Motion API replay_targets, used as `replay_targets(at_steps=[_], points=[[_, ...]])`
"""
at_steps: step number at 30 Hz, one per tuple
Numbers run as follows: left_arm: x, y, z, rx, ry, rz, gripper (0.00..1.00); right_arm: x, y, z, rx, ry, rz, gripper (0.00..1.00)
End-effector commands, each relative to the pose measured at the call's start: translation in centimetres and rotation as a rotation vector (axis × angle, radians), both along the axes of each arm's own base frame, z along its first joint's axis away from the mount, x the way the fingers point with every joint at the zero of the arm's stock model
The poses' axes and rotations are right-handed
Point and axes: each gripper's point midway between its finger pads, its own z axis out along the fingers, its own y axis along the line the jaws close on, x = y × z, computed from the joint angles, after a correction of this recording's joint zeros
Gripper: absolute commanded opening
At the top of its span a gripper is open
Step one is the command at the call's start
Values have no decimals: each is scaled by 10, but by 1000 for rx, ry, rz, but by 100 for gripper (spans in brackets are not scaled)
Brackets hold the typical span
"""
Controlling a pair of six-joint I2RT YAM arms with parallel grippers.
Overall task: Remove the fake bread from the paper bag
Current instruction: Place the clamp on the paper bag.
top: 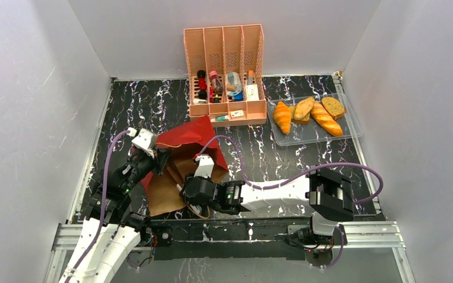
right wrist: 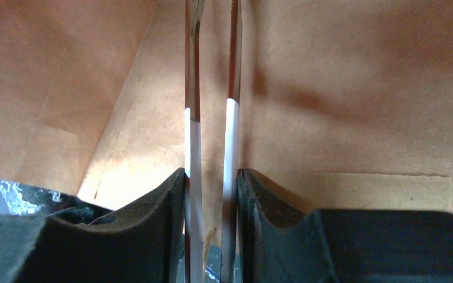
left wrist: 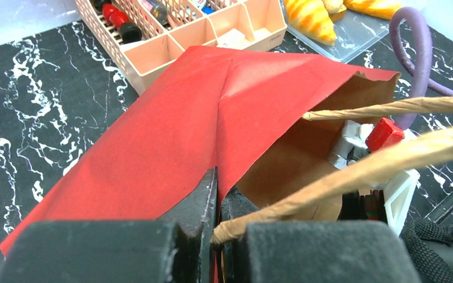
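Pinching the red edge of the paper bag [left wrist: 153, 135] with my left gripper [left wrist: 217, 180], I am clamping both fingers tight on the fold, with one twisted paper handle [left wrist: 436, 147] running right past them. The bag is lying on its side on the black marbled table [top: 271, 153], its mouth opening toward my right arm. My right gripper [right wrist: 213, 53] is reaching inside it, fingers standing narrowly apart, with a pair of white-gripped tongs held between them. The fake bread [top: 307, 114] is sitting well away in the clear tray [top: 348, 131] at the far right, just beside the pink organizer [top: 224, 59]: croissant, baguette and brown slices together.
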Motion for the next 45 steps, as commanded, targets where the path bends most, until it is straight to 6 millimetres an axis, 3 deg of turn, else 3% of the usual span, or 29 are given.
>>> replay_targets(at_steps=[1, 13, 24, 28, 36, 45], points=[[-1, -5, 0, -23, 3, -20, 0, -6, 25, 21, 222, 79, 40, 32], [-1, -7, -2, -26, 10, -28, 0, -13, 28, 26, 357, 145, 60, 36], [-3, -12, -6, -35, 37, -55, 0, 7, 39, 23, 396, 140, 32, 40], [-3, -13, -7, -35, 42, -61, 0, 10, 42, 3, 324, 154, 14, 40], [-2, -14, -8, -37, 46, -66, 0, 6, 33, 0, 326, 168, 12, 41], [-2, -18, -10, -40, 64, -87, 0, 19, 61, 4, 348, 124, 71, 43]])
